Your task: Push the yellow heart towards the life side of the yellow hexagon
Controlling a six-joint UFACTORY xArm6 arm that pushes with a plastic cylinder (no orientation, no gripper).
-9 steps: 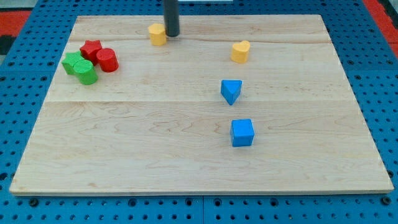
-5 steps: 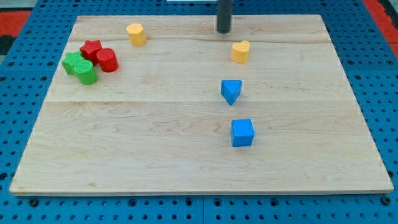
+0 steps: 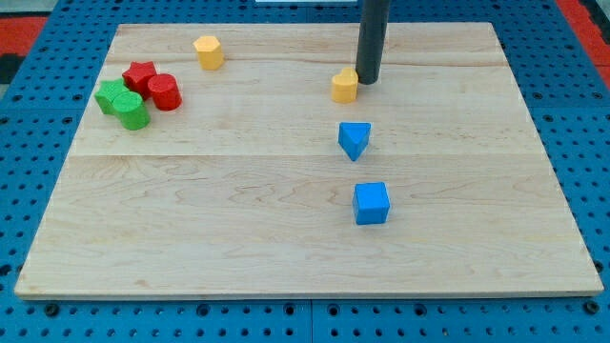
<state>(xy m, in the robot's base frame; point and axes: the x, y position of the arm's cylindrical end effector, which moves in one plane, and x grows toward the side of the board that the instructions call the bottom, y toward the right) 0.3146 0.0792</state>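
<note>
Yellow heart [image 3: 345, 86] shifted left | my tip [image 3: 368, 80] touching its right

My tip [image 3: 368, 80] touches the heart block [image 3: 344, 87] on the view's right; the hexagon [image 3: 208, 51] sits far left of it, two blocks below it [image 3: 354, 139] [image 3: 371, 203].

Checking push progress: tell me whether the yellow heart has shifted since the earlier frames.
Yes. The yellow heart has slid toward the view's left, judged against the blue triangular block; my tip sits against its right side.
</note>
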